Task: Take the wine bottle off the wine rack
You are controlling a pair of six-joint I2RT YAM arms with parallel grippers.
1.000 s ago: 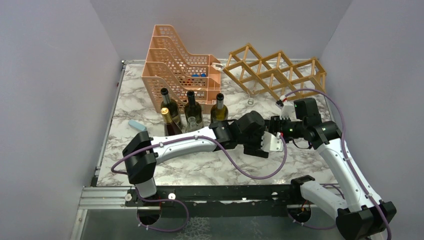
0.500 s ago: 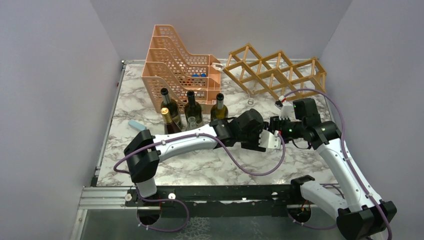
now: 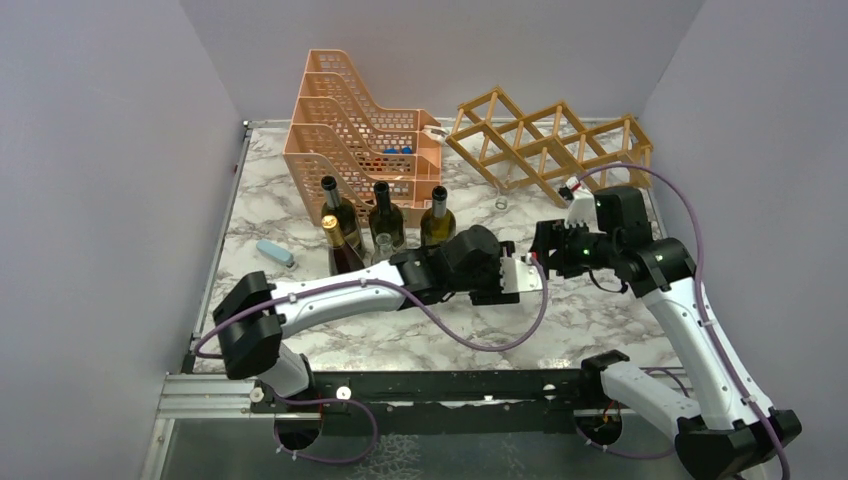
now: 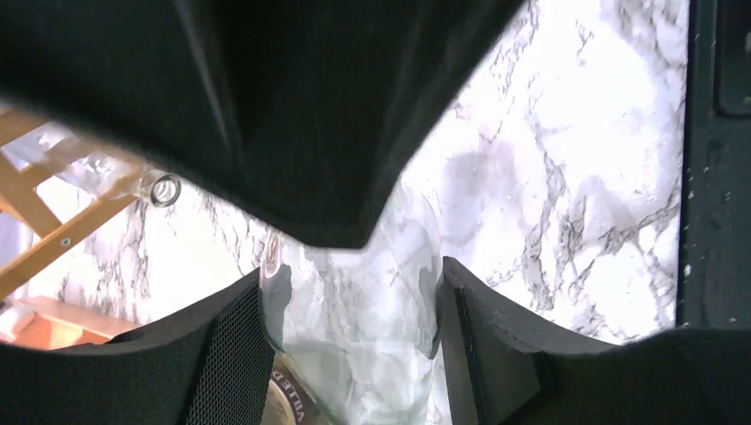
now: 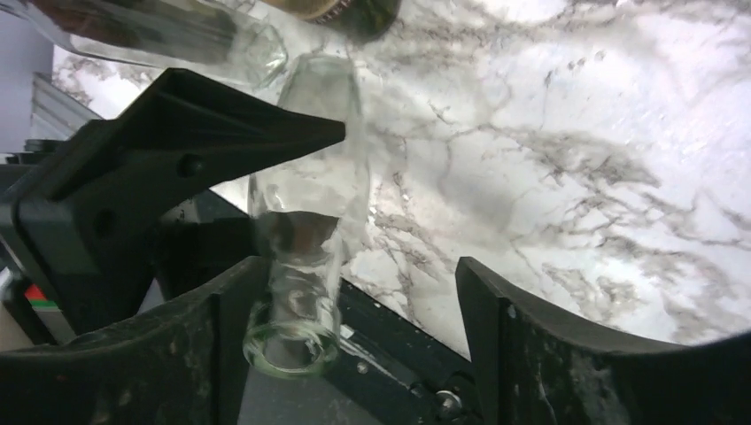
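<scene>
Clear glass bottle point(image 5: 305, 199), smooth and round-shouldered, narrowing to a thick-lipped open mouth. Clamped across the body by the left gripper point(image 4: 352, 297), black fingers point(image 4: 226, 354) with a fine mesh texture pressed to both sides of the glass. Off the rack point(image 3: 545, 140) and held out in front of it, over the table point(image 3: 600, 310).

Right gripper point(image 5: 359, 274) spread wide, with the bottle's neck lying between its matte black fingers, close by one of them; contact there hard to judge.

Rack of thin light-wood slats crossed into diamond cells, at the far right of the table. Beside it an orange perforated plastic organizer point(image 3: 350, 130), stepped in tiers. In front of that, upright bottles point(image 3: 385, 215): dark green glass with dark or gold caps, and one clear one among them. Small pale-blue block point(image 3: 274, 252) lying flat to their left.

Tabletop glossy white marble with grey veining, edged at the near side by a black rail. Plain pale grey-lilac walls on three sides.

From above, the held bottle nearly lost between the two wrists, its glass blending into the marble. In the left wrist view, upper half blocked by a dark blurred shape; a second neck point(image 4: 155, 188) of clear glass visible by the slats, its body cut off.
</scene>
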